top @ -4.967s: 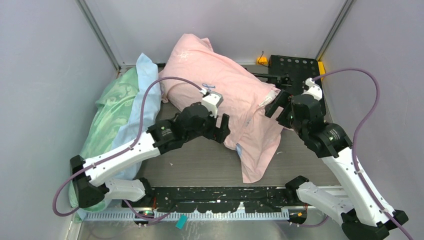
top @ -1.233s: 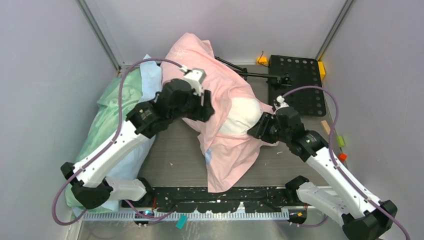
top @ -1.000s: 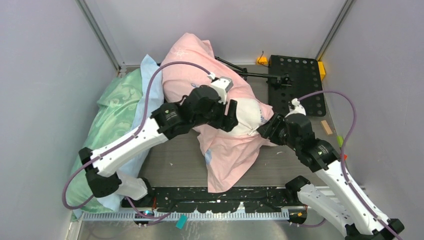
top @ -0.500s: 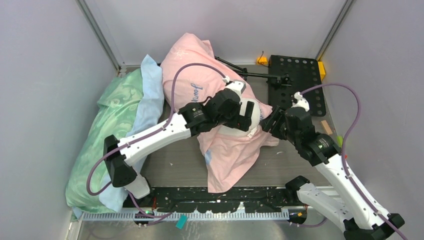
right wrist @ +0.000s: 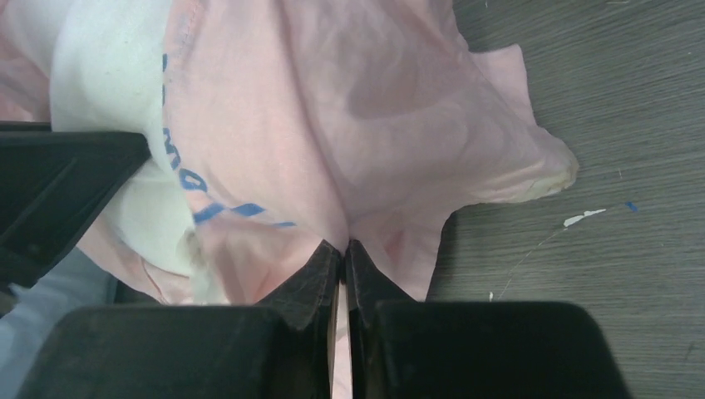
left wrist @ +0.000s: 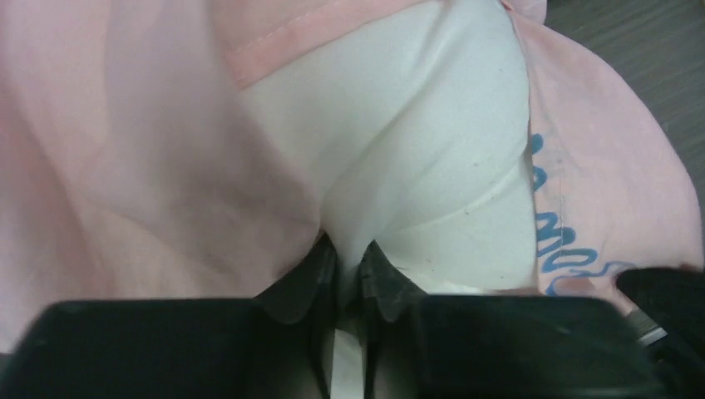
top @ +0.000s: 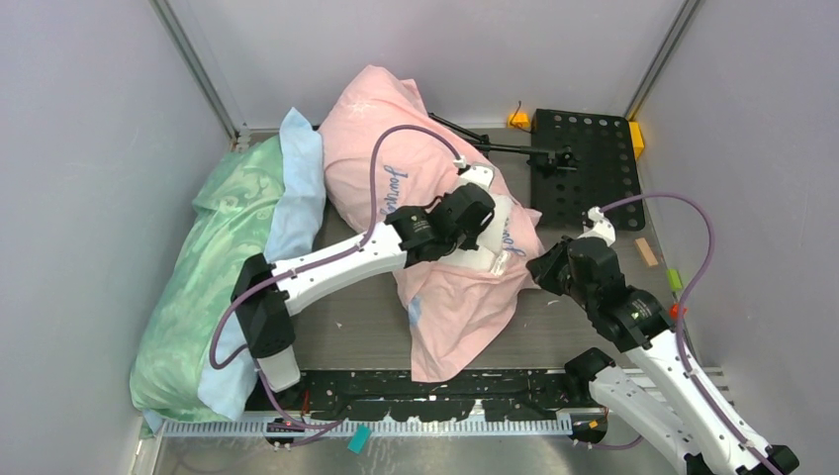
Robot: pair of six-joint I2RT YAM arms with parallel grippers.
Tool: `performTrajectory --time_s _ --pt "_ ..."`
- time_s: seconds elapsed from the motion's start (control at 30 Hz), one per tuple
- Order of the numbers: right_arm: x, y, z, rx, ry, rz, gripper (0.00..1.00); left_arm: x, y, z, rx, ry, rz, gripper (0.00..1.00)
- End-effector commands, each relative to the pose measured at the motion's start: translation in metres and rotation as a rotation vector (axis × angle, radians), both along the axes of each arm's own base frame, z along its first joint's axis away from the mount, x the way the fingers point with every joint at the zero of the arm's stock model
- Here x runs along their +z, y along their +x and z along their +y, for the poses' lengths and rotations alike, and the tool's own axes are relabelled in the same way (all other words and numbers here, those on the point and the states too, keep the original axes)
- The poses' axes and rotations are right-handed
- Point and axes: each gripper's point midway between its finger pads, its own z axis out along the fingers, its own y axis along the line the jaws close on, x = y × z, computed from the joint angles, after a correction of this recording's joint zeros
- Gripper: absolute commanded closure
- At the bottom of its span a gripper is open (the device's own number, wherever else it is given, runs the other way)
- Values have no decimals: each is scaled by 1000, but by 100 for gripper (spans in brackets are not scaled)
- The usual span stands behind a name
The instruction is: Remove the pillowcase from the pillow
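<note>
Seen from above, the pillowcase (top: 396, 148) sprawls from the middle of the table (top: 356, 327) toward 11 o'clock, with a loose flap trailing to 6 o'clock. The pillow (top: 493, 247) bulges white out of the opening at the bundle's 3 o'clock end. That view hides both grips, but the wrist cameras show them. The left gripper (left wrist: 347, 258) is clenched on a fold of white pillow. The right gripper (right wrist: 342, 249) is pinched tight on pink pillowcase cloth, with blue lettering at its 10 o'clock.
</note>
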Motion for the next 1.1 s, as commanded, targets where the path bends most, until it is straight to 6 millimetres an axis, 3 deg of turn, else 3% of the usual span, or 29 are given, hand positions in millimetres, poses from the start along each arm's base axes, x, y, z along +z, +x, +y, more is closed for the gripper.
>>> performTrajectory --time_s 0.0,0.17,0.4,0.5,0.77,0.9,1.07 --pt "9 5 -6 -52 22 -43 92 -2 30 31 119 120 -95 99" --pt "3 5 -18 -102 -24 -24 100 23 44 61 150 97 -113 100" --pt "13 8 -11 -55 -23 -58 100 59 38 82 110 16 -124 100" --pt "15 9 -15 -58 -62 -55 100 71 39 100 90 -18 -61 100" --pt "-9 12 -29 -135 -135 20 100 131 31 148 110 -114 -115 100" --pt "-15 16 -21 -107 -130 48 100 143 22 153 94 -147 -125 100" --pt "-9 17 1 12 -87 30 100 140 12 132 15 -238 -81 100"
